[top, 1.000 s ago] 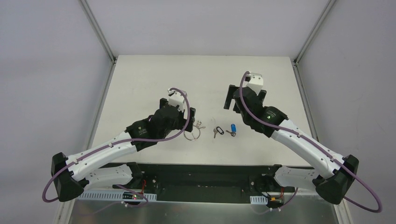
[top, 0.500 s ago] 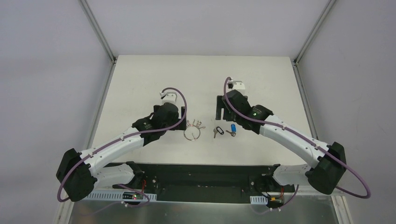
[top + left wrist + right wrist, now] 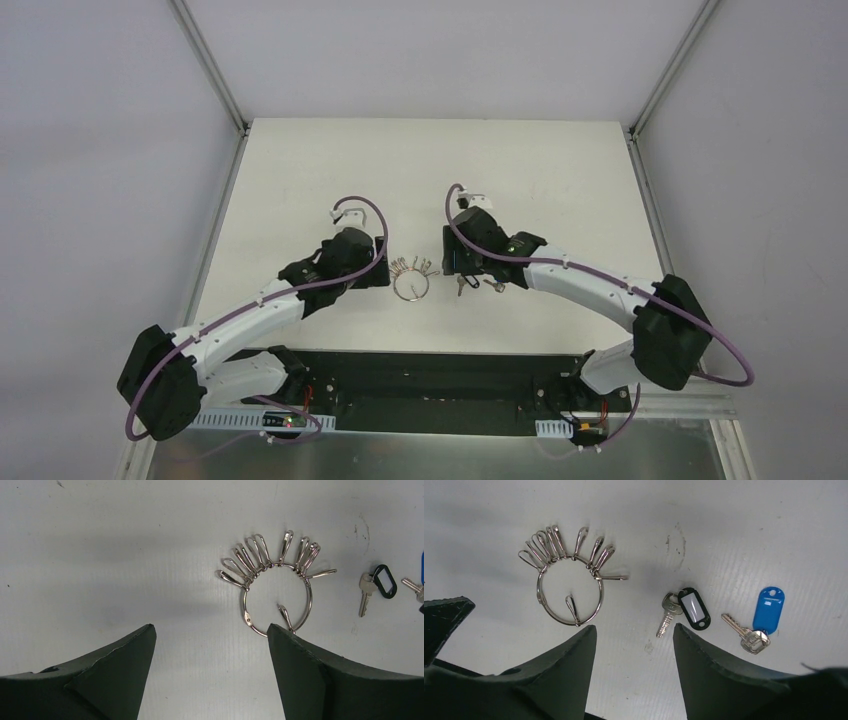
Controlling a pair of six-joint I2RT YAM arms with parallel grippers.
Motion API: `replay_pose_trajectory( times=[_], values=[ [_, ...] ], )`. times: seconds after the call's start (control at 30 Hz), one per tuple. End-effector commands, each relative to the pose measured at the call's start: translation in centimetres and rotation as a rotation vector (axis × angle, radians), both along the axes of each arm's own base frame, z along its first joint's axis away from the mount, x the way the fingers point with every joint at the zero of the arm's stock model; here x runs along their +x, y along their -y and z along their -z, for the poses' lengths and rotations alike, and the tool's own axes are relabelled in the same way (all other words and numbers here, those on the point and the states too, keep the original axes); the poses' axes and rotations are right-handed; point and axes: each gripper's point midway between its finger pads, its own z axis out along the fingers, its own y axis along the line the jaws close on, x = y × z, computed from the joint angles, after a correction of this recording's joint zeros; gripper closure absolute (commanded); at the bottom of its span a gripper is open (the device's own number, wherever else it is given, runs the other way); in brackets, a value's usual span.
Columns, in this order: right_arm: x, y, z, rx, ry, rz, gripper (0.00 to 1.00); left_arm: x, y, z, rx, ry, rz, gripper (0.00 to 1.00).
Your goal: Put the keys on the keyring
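Left wrist view: my left gripper (image 3: 211, 630) gapes wide, holding nothing.
Keyring (image 3: 244, 604): flat on the table (image 3: 100, 555), just past my left gripper's right fingertip, clips (image 3: 257, 547) fanned along its far side, no key on it.
Black-headed key (image 3: 694, 609): on the table, right of the ring, apart from it.
Blue-headed key (image 3: 769, 609): just beside the black one, further right.
Right gripper (image 3: 634, 627): parted, empty, its gap facing between ring and black-headed key.
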Motion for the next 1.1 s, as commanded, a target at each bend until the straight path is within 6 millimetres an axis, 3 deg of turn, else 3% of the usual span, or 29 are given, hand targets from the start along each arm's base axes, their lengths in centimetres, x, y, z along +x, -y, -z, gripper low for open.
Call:
replay_pose_trajectory(
  times=[0.0, 0.3, 0.37, 0.47, 0.57, 0.83, 1.07],
  values=[
    [0.1, -2.1, 0.5, 0.004, 0.034, -0.146, 0.4, -0.4, -0.3, -0.4, -0.033, -0.001, -0.014, 0.17],
    [-0.4, -3.5, 1.7, -0.084, 0.124, -0.474, 0.43, -0.9, -0.2, -0.8, -0.055, 0.01, 0.02, 0.17],
    [-1.4, -4.3, 2.0, -0.075, 0.17, -0.645, 0.41, -1.0, -0.1, -0.7, -0.052, 0.007, 0.032, 0.17],
    [-0.9, -4.6, 2.2, -0.114, 0.233, -0.733, 0.38, -1.2, -0.1, -0.7, -0.056, 0.007, 0.039, 0.17],
    [-1.7, -5.0, 2.7, -0.156, 0.216, -0.888, 0.36, -1.3, -0.2, -0.8, -0.06, 0.014, 0.041, 0.16],
    [-0.6, -5.6, 4.5, -0.182, 0.202, -1.001, 0.39, -1.6, -0.3, -1.0, -0.079, 0.03, 0.047, 0.16],
    [0.7, -5.6, 4.5, -0.138, 0.201, -1.013, 0.4, -1.5, -0.2, -1.0, -0.081, 0.035, 0.053, 0.15]
  ],
)
